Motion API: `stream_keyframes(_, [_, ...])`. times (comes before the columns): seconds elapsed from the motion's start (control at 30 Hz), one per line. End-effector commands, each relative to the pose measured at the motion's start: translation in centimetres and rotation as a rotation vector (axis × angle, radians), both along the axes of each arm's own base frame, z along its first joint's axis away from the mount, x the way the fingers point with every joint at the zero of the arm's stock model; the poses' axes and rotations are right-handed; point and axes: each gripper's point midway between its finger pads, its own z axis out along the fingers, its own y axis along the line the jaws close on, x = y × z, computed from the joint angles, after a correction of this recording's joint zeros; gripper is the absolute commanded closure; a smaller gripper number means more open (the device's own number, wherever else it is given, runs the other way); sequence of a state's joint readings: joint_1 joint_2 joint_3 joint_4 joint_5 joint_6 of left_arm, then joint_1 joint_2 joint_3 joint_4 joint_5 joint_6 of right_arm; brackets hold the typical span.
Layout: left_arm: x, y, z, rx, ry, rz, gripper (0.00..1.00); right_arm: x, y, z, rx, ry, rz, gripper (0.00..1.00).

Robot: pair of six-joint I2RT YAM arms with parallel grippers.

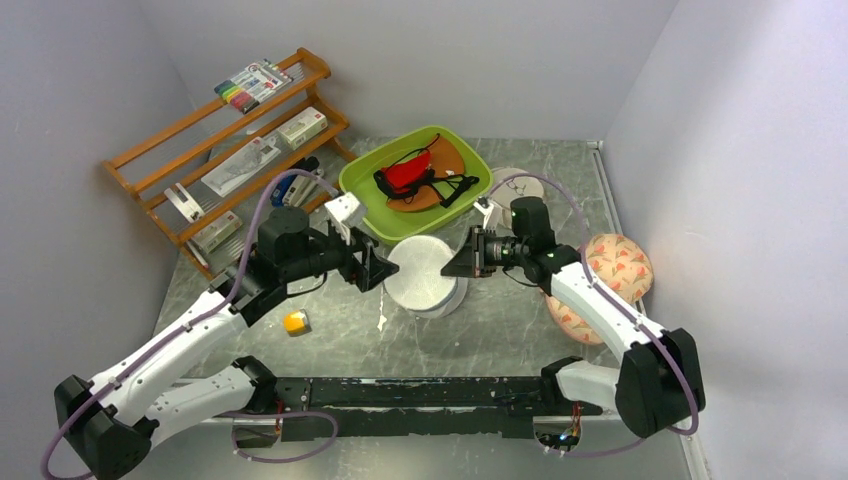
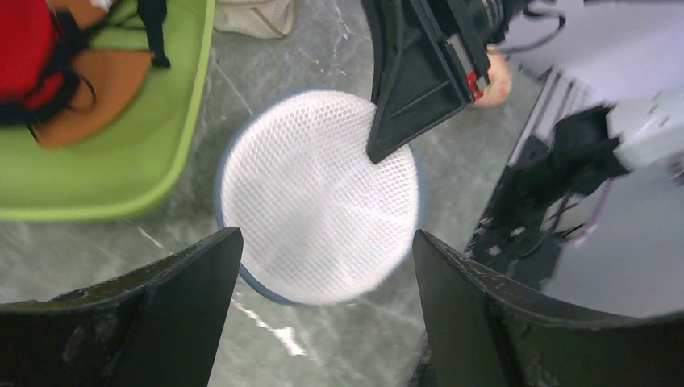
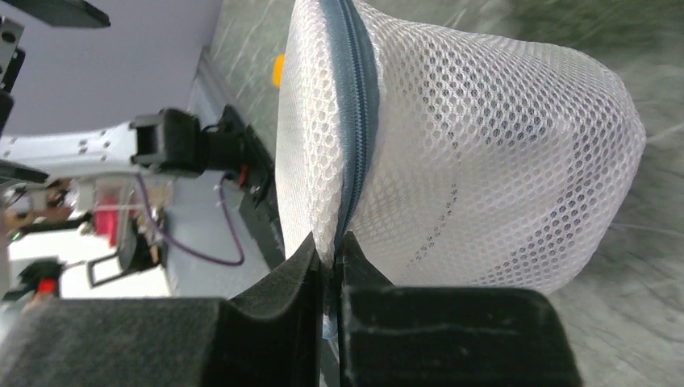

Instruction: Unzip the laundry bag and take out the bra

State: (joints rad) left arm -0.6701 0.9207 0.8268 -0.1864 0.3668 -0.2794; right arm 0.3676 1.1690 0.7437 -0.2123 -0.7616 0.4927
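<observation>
1. On the grey marbled table (image 1: 500, 320), between the two arms and just in front of a green tray (image 1: 370, 215), sits the laundry bag (image 1: 422, 272), a round white dome.
2. Its skin is a white honeycomb mesh, thin enough to let some grey shading show through. What lies inside cannot be made out.
3. Around its rim runs a grey-blue zipper (image 3: 360, 97). The stretch seen from the right wrist is closed, forming one tight band between the two mesh halves.
4. Seen from the left wrist, the laundry bag is a near-perfect circle with a thin dark edge along its lower left.
5. The right claw (image 3: 333, 246) is pressed together on the zipper seam, its two dark fingers pinching the rim where the band runs down between them. From above, it meets the right edge of the laundry bag.
6. The left claw (image 2: 327, 242) stands wide apart at the left edge — the white circle shows in the gap between its fingers (image 2: 177, 298).
7. A red garment (image 1: 405, 172) with black straps lies in the green tray.
8. A peach floral pouch (image 1: 618, 268) sits by the right wall, well apart from the laundry bag.
9. A small yellow object (image 1: 296, 322) lies near the left arm, and a wooden rack (image 1: 215, 117) stands at the back left.
</observation>
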Motion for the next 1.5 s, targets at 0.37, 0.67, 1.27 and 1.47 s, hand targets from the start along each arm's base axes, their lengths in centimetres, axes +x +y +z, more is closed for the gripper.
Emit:
stream_keyframes(0.37, [-4.9, -3.3, -9.1, 0.625, -0.581, -0.509, 0.14, -1.3, 1.1, 2.6, 0.107, -0.008, 0.165, 1.0])
stream_keyframes(0.67, [-4.2, -1.7, -11.9, 0.854, -0.755, -0.43, 0.26, -1.4, 1.4, 1.6, 0.121, 0.046, 0.186, 1.0])
stream_keyframes(1.27, [-4.5, -3.9, -9.5, 0.723, -0.65, -0.321, 0.92, 5.1, -1.5, 0.6, -0.161, -0.068, -0.116, 0.71])
stream_keyframes(1.47, [-2.9, -3.6, -6.0, 0.56, -0.552, -0.231, 0.93, 7.7, -5.7, 4.7, -0.296, -0.283, -0.353, 0.35])
